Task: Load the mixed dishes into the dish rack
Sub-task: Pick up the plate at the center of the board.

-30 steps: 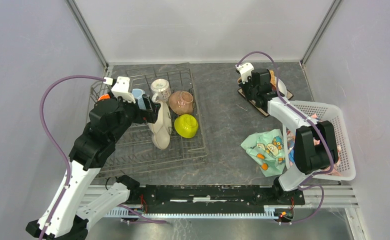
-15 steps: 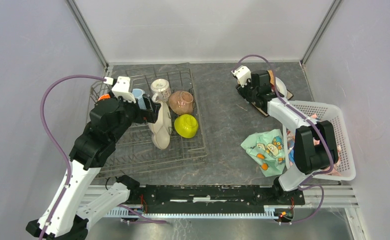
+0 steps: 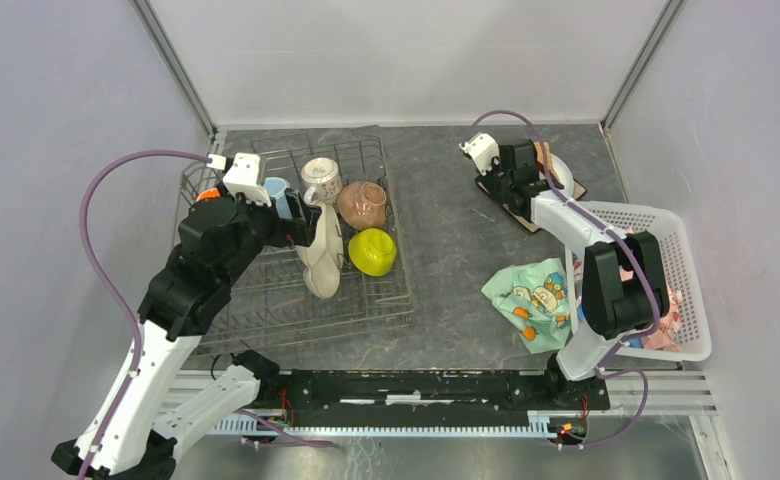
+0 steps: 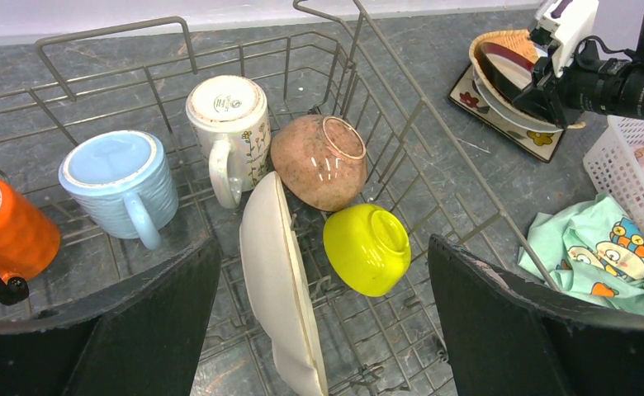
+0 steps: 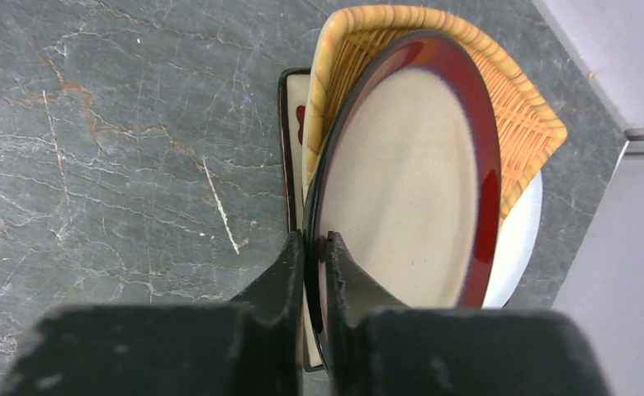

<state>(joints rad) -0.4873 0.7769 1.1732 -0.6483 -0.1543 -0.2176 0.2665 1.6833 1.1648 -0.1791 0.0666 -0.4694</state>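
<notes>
Over by the left wall, the dish rack (image 3: 276, 310) holds three mugs (image 4: 116, 177), two bowls (image 4: 366, 247) and a cream plate (image 4: 277, 280) on edge, front to back, its near rows bare. Above it the left gripper (image 4: 323, 247) gapes wide. Back right, the right gripper (image 5: 314, 243) pinches the tilted red-rimmed plate (image 5: 409, 173) by its rim.

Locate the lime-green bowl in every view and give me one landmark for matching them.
Top external: the lime-green bowl lies in the dish rack, right of the upright cream plate.
Left wrist: lower centre, just below the tan bowl.
Right wrist: not in it.
Shared landmark: the dark flowered mat, seen in all three.
</notes>
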